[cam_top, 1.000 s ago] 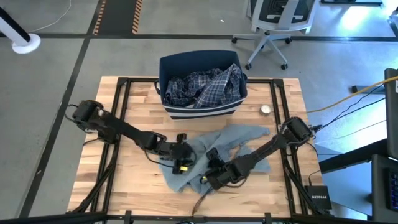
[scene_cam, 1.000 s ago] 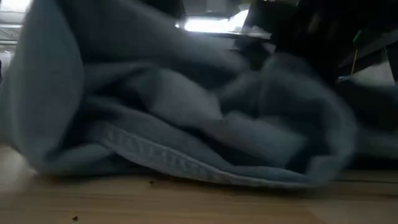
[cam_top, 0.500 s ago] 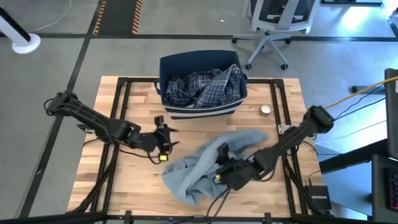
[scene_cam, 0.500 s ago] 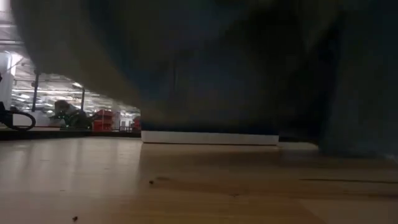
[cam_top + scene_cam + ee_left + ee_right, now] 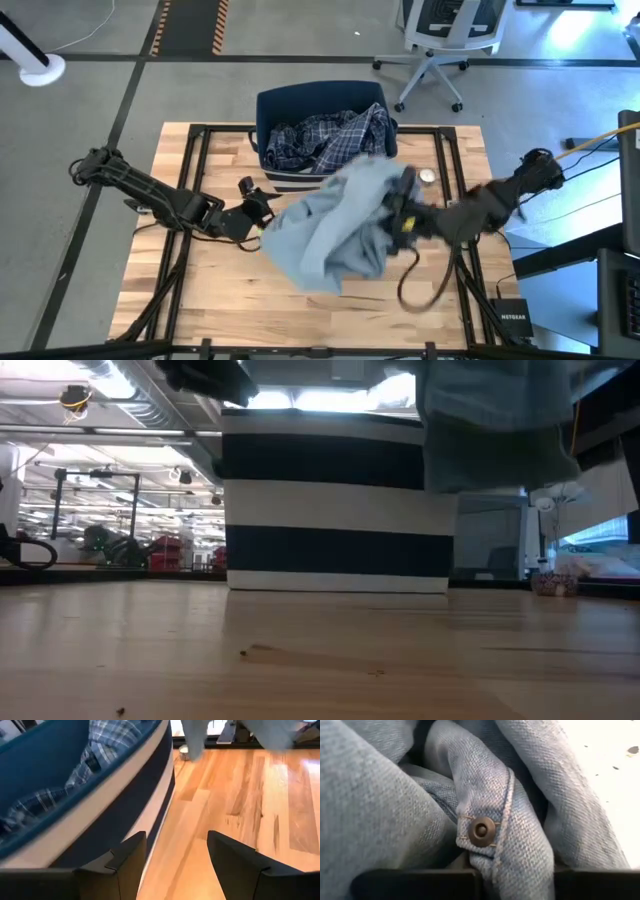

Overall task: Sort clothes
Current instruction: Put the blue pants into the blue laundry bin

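Note:
The large light grey-blue garment (image 5: 335,225) hangs in the air in front of the navy striped bin (image 5: 300,96), with my right gripper (image 5: 400,215) shut on it at its right side. In the low view the garment's lower edge (image 5: 500,430) hangs well above the table top. A blue-and-white plaid shirt (image 5: 330,140) lies inside the bin. My left gripper (image 5: 175,850) stands open beside the bin's front left corner (image 5: 125,805), with nothing between its fingers, left of the garment. My right gripper pinches a bunched fold of the denim garment, at a stitched band with a metal snap (image 5: 481,831). Several layers lie between the fingers (image 5: 415,882). The fingers reach in roughly level from the table's right side. The garment hangs slack below and beside them, clear of the table.
A small round object (image 5: 427,176) sits on the table right of the bin. A black cable loop (image 5: 420,285) hangs under the right arm. Bare wood (image 5: 230,290) lies at the near left. An office chair (image 5: 440,40) stands beyond the table.
My right gripper has risen sharply and swung toward the far right, carrying the grey-blue garment from the table up into the air, all of it lifted clear. My left gripper has drawn off the garment, up and toward the table's far side, and now points level at the bin.

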Robot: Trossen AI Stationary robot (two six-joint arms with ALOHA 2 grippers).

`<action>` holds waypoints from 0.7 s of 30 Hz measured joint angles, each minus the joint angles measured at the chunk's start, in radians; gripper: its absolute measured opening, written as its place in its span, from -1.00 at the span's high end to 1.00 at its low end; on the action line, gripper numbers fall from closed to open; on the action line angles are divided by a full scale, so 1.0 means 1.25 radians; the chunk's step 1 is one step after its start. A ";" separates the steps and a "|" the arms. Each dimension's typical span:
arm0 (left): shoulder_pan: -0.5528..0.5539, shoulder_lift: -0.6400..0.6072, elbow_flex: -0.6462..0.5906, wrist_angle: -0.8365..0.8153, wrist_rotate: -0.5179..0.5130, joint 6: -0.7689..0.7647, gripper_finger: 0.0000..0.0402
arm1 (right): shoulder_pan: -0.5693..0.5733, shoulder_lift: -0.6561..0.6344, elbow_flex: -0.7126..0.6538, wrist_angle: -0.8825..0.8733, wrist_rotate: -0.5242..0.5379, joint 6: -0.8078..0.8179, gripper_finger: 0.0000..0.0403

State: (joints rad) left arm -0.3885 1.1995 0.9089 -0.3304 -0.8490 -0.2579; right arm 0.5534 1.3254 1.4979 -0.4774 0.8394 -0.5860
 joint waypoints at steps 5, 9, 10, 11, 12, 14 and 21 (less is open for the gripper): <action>-0.015 0.000 -0.050 -0.004 -0.001 -0.066 -0.03 | -0.095 0.002 0.137 0.002 -0.022 -0.138 0.77; -0.009 0.000 -0.068 -0.005 -0.001 -0.102 -0.03 | -0.210 0.001 0.225 0.024 -0.097 -0.203 0.77; -0.004 0.000 -0.068 -0.007 -0.001 -0.102 -0.03 | -0.244 0.001 0.240 0.029 -0.120 -0.210 0.77; 0.000 0.000 -0.068 -0.009 -0.001 -0.103 -0.03 | -0.277 0.001 0.251 0.038 -0.142 -0.216 0.77; 0.005 0.000 -0.068 -0.011 -0.001 -0.103 -0.03 | -0.311 0.001 0.257 0.050 -0.166 -0.223 0.77; 0.013 0.000 -0.068 -0.009 -0.001 -0.107 -0.03 | -0.382 0.002 0.259 0.083 -0.216 -0.232 0.77; 0.030 0.000 -0.068 -0.019 0.021 -0.103 -0.03 | -0.585 0.063 0.257 0.265 -0.346 -0.188 0.76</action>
State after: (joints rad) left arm -0.3510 1.1995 0.8234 -0.3542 -0.8224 -0.3871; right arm -0.1785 1.4046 1.8194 -0.1463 0.4073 -0.8208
